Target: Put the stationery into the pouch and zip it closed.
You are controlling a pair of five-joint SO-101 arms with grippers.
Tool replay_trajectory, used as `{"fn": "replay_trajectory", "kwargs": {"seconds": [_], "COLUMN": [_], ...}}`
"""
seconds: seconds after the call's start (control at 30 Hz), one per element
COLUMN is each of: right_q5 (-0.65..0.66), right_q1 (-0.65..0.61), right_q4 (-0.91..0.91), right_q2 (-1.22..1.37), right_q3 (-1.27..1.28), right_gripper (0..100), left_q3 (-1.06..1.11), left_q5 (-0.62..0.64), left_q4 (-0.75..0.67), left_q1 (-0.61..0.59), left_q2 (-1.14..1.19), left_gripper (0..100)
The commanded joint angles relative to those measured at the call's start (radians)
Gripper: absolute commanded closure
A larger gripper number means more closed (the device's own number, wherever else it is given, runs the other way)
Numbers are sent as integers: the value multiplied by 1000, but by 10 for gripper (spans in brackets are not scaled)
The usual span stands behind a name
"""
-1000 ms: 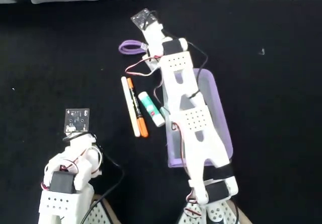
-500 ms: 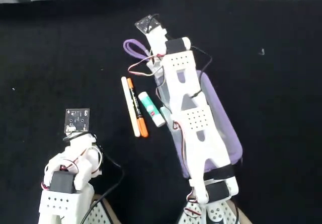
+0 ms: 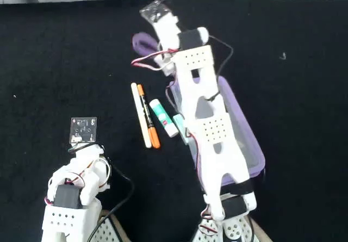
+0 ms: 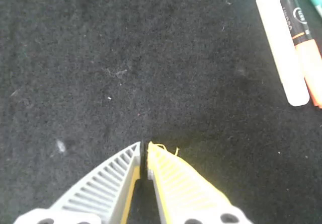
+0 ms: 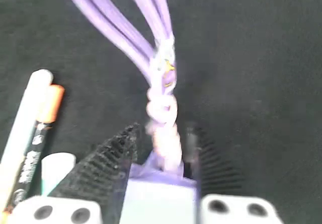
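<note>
White pen [image 3: 140, 114], orange marker [image 3: 148, 117] and glue stick [image 3: 163, 117] lie just left of the pouch [image 3: 246, 130]. The right gripper [image 5: 162, 130] is partly open around its strap [image 5: 162, 73]. The left gripper [image 4: 145, 146], fingers together, sits well left over open table [image 3: 65, 51].

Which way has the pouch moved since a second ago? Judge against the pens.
Yes. In the high view the pouch has swung its lower end right, away from the unmoved orange pen.

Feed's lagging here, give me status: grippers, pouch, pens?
Left gripper shut, empty. Right gripper partly open around pouch strap. Pouch partly under right arm; pens and glue stick lying beside it, not in.
</note>
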Motion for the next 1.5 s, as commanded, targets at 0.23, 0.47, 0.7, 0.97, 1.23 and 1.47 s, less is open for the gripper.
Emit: {"fn": "replay_trajectory", "kwargs": {"seconds": [0.23, 0.47, 0.7, 0.97, 1.23, 1.47], "right_q5": [0, 0, 0, 6, 6, -2], "right_q1": [-41, -71, -92, -86, -81, -118], "right_q4": [-61, -295, -545, -585, -411, -249], "right_q2": [-77, -42, 137, 219, 214, 1], "right_q3": [51, 62, 53, 59, -30, -88], "right_gripper": [776, 779, 780, 888, 988, 988], "left_q3": [21, 21, 21, 21, 21, 21], "left_q5": [-11, -11, -11, -11, -11, -11], "left_q4": [3, 3, 3, 3, 3, 3], "left_q1": [-7, -7, -8, -7, -8, -8], "left_q2": [-6, -6, -6, -6, -6, -6], "left_gripper": [970, 970, 970, 970, 970, 970]}}
